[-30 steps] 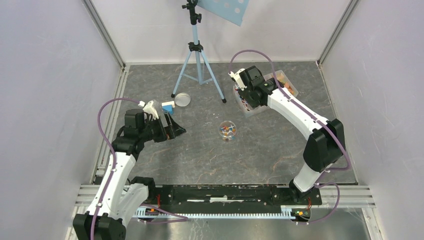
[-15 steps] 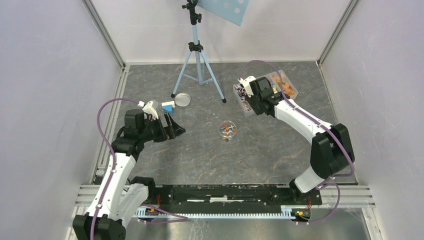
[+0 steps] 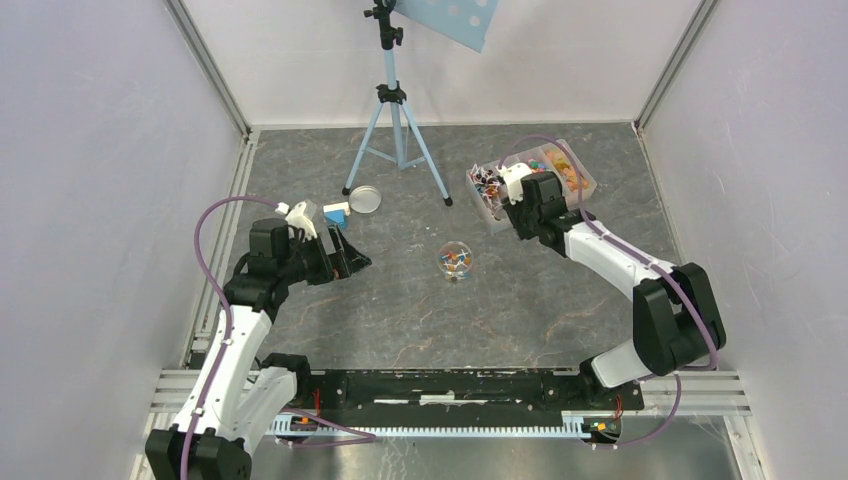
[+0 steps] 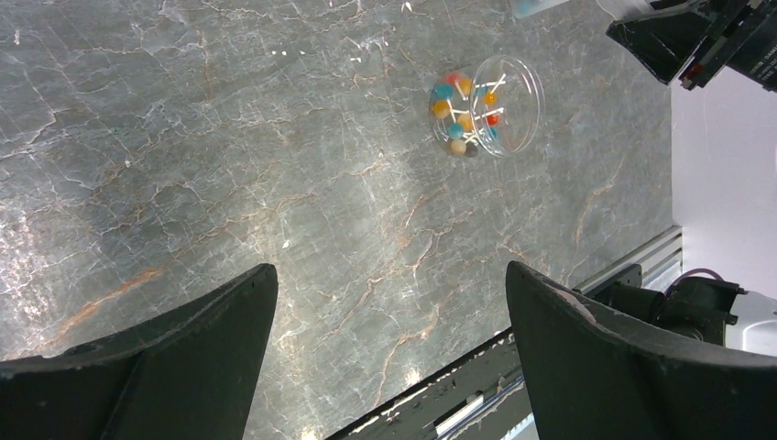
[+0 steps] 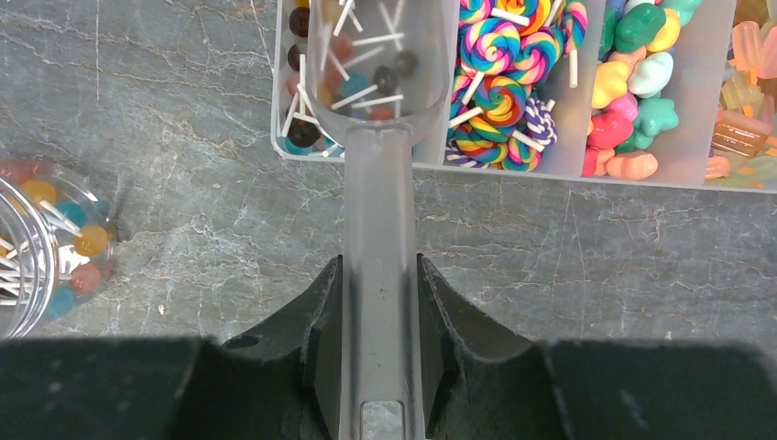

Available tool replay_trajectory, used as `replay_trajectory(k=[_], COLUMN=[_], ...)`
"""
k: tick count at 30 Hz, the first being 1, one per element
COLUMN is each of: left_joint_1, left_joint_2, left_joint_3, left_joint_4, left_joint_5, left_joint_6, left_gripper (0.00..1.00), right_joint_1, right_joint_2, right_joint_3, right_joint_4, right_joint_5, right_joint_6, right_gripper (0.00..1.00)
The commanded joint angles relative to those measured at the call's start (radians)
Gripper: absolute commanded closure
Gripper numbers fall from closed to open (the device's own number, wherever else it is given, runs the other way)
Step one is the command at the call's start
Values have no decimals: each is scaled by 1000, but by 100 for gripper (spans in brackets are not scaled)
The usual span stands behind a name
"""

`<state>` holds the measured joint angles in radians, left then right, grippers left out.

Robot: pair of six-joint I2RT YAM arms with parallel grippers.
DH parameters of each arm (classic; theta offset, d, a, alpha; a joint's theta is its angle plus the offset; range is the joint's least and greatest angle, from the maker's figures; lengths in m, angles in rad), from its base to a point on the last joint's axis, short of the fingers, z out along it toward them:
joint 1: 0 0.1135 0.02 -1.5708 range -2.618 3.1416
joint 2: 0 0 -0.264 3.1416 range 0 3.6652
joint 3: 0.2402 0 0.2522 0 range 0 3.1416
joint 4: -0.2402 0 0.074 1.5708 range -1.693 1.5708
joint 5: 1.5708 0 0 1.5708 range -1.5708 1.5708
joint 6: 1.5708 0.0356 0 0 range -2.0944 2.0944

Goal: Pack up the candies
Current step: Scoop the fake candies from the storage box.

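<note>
- Rightward swung the right arm [image 3: 610,255], bringing the right gripper [image 5: 380,275] to the near edge of the clear divided plastic tray [image 5: 641,181].
- It clamped the handle of a translucent plastic scoop [image 5: 380,137], its bowl over the end compartment's small lollipops.
- Multicoloured candies [image 5: 499,55] filled the tray; more sat in a round clear jar [image 3: 456,260].
- Left gripper [image 4: 389,273] hung wide apart, empty.

**Jar Centre, Tray Behind**

A jar [image 3: 456,261] is set at the middle of the table [image 3: 400,310]. Behind it to the right a divided tray [image 5: 574,119] is placed, candies [image 5: 504,55] sorted in its compartments, a scoop [image 5: 380,183] held over the leftmost. Behind-left, a lid [image 3: 363,199] and block [image 3: 336,213] are laid beside a tripod [image 3: 397,130].
</note>
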<state>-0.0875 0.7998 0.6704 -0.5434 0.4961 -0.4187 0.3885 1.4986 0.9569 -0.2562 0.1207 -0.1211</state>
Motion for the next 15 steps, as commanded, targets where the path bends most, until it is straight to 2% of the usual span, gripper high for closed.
replay_trajectory(k=[1,6,15], left_joint_1=[-3,-4,-5], left_joint_2=[2,3,14], left_joint_3=[1,1,0], left_joint_4=[21,20,20], left_joint_5=[-17,-17,-17], left_joint_6=[44,44,44], left_gripper=[0,0,0], right_joint_1=[-33,-50,-73], right_joint_2=[-30,-43,-87], right_joint_3=[-64,-129,-182], right_joint_4=[108,186,225], right_joint_5=[-48,-82,-84], right_joint_6=[19,24,20], right_gripper=[100,100,100])
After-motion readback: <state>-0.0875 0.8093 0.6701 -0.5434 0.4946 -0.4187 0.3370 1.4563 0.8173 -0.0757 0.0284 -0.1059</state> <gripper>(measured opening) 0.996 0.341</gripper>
